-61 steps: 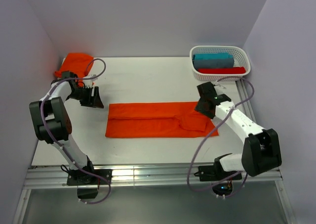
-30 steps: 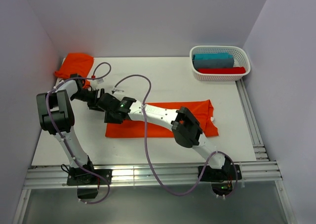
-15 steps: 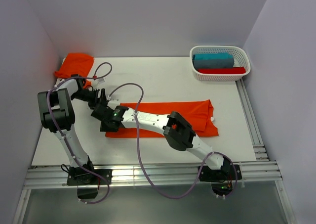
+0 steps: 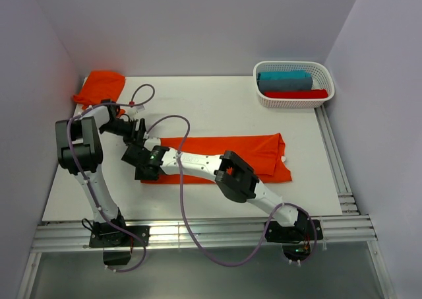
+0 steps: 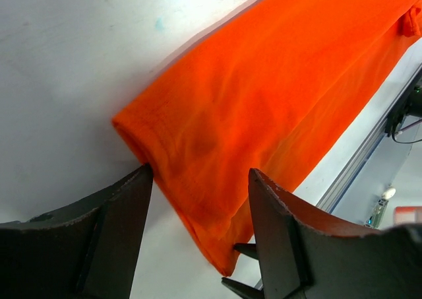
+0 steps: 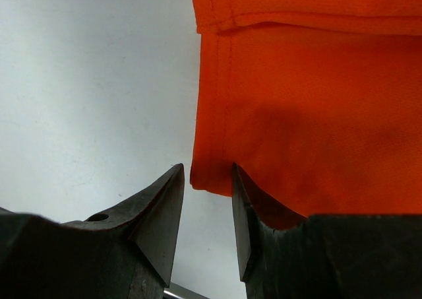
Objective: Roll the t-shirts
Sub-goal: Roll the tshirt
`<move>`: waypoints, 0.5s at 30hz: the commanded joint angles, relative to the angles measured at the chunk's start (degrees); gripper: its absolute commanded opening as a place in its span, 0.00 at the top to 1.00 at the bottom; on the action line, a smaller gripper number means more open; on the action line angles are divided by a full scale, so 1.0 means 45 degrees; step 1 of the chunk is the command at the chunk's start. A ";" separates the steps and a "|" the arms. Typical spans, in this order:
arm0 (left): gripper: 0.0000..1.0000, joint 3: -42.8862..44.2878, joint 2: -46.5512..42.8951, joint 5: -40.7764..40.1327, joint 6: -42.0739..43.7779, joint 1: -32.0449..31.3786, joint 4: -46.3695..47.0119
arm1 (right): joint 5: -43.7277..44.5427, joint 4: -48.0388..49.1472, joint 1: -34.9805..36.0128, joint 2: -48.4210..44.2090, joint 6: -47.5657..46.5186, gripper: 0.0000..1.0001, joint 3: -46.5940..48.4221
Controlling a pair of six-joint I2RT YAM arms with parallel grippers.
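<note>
So the big white counter (image 4: 217,107) has one bright orange thin-fabric t-shirt (image 4: 264,157) folded into a long flat strip running left to right across the middle. No part of it is rolled, so I'd say the roll hasn't started. The right arm is stretched along that strip, all the way over to its left end. At the far right sits a white plastic lattice basket (image 4: 290,102) with teal and red bundles in it. A second orange t-shirt (image 4: 100,86) is bunched up in the far left corner. Both pincers are at the strip's left end. The left pincer (image 4: 135,131) has its jaws fairly wide and the right pincer (image 4: 140,165) is narrower but clearly gapped, and neither is clamped on anything. What worries me is how thin and floppy the fabric is. If one side only catches the top layer, or one pincer bites before the other, the end will lift crooked and the roll will come out cone-shaped or just drag the whole strip sideways. The arms are also crowded together, so a bump looks possible. In the left wrist view the strip's far-left corner lies just beyond the left fingertip without being pinched. In the right wrist view the near-left corner sits right at the mouth of the gap, just touching the fingertips (image 6: 173,180).
</note>
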 commanded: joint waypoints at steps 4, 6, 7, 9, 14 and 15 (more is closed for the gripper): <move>0.37 -0.0247 -0.0237 0.0111 -0.0535 -0.0271 0.0755 | 0.0348 -0.0378 0.0250 0.0490 0.0283 0.57 0.0246; 0.39 -0.0325 -0.0197 -0.0083 -0.0632 -0.0329 0.0949 | 0.0368 -0.0379 0.0269 0.0471 0.0303 0.59 0.0167; 0.40 -0.0345 -0.0197 -0.0181 -0.0729 -0.0369 0.1008 | 0.0310 -0.0340 0.0269 0.0451 0.0322 0.60 0.0012; 0.45 -0.0461 -0.0255 -0.0434 -0.0866 -0.0485 0.1222 | 0.0271 -0.0243 0.0289 0.0276 0.0303 0.69 -0.0164; 0.67 -0.0794 -0.0820 -0.1469 -0.1686 -0.0681 0.1906 | -0.0177 0.1142 0.0269 -0.0524 0.0322 0.83 -0.1628; 0.71 -0.0833 -0.0919 -0.1645 -0.1803 -0.0720 0.2042 | -0.0237 0.1377 0.0269 -0.0816 0.0303 0.85 -0.1862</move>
